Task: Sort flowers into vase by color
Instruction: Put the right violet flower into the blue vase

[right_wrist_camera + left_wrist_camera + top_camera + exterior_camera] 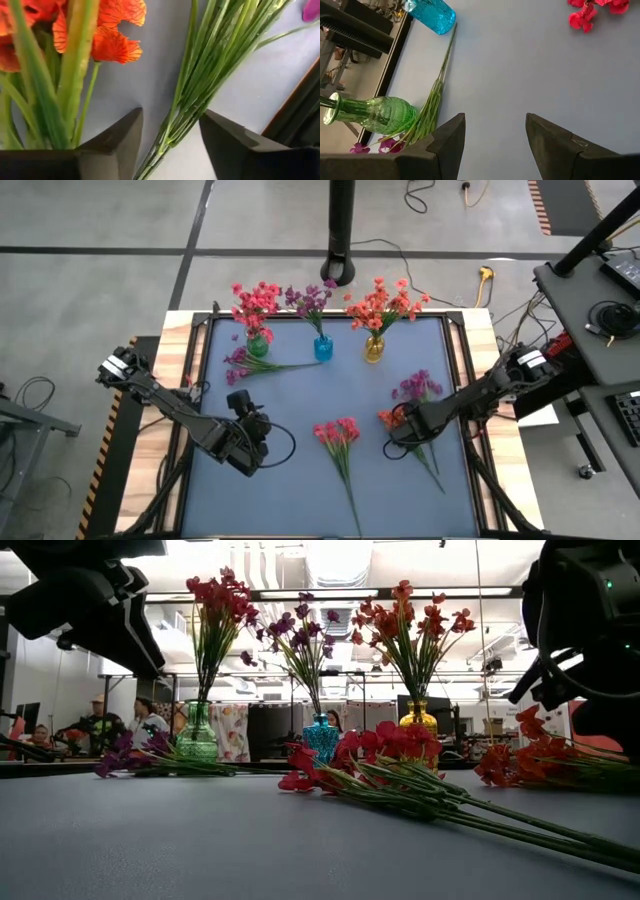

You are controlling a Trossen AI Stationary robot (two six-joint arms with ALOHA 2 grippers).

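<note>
With the left gripper (pixel 252 442) parked open and empty over bare mat, I have the right gripper (pixel 400 423) open astride green stems, likely lining up a pick. I count three vases along the back, green (pixel 258 345), blue (pixel 323 348), yellow (pixel 374 349), each already holding flowers, and four loose sprigs: purple (pixel 240 362), pink-red (pixel 338 432), orange-red (pixel 390 418), purple (pixel 418 387).

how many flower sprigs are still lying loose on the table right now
4: a purple sprig beside the green vase, a pink-red sprig at centre, and orange-red and purple sprigs by the right gripper.
</note>
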